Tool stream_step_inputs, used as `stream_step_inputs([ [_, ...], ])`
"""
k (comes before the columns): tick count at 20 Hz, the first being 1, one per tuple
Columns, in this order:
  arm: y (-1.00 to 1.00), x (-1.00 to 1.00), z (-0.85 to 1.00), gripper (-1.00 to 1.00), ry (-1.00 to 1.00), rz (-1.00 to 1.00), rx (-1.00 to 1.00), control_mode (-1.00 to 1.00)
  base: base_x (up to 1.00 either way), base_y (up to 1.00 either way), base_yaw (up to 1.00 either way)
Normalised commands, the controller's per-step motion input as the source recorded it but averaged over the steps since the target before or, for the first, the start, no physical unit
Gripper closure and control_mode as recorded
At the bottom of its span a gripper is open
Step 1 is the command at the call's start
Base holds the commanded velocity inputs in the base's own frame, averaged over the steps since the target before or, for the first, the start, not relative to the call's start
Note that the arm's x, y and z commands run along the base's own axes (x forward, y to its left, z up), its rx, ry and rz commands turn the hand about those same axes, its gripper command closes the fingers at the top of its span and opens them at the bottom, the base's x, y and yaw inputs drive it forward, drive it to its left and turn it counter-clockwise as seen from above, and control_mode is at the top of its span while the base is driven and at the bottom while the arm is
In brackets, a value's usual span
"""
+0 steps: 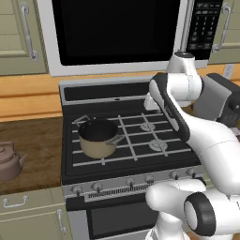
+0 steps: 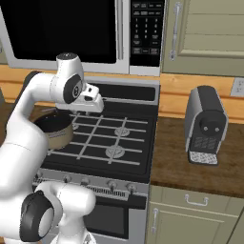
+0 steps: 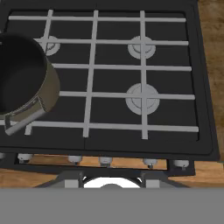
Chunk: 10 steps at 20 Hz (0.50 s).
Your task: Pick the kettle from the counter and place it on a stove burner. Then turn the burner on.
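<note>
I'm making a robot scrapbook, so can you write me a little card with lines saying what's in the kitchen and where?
kettle: on the counter, left of the stove, untouched
pot: on the stove's front left burner
free burners: front right, back right, back left
knobs: in a row along the stove front
arm: raised over the stove
tool: cannot tell if open or shut
coffee machine: on the counter right of the stove

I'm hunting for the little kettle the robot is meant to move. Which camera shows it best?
The left base view: the kettle sits on the wooden counter left of the stove, cut off by the picture's left edge. The right base view and hand view look at the stove and saucepan instead.
</note>
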Motion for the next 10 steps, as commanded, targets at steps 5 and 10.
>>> stream_step_inputs([
  [5,0.3,-0.24,-0.07,-1.0,-0.07,0.02,-0.05,-1.0,0.0,0.0,0.0],
  [10,1.0,-0.59,-0.21,-1.0,-0.01,0.08,-0.14,-1.0,0.0,0.0,0.0],
])
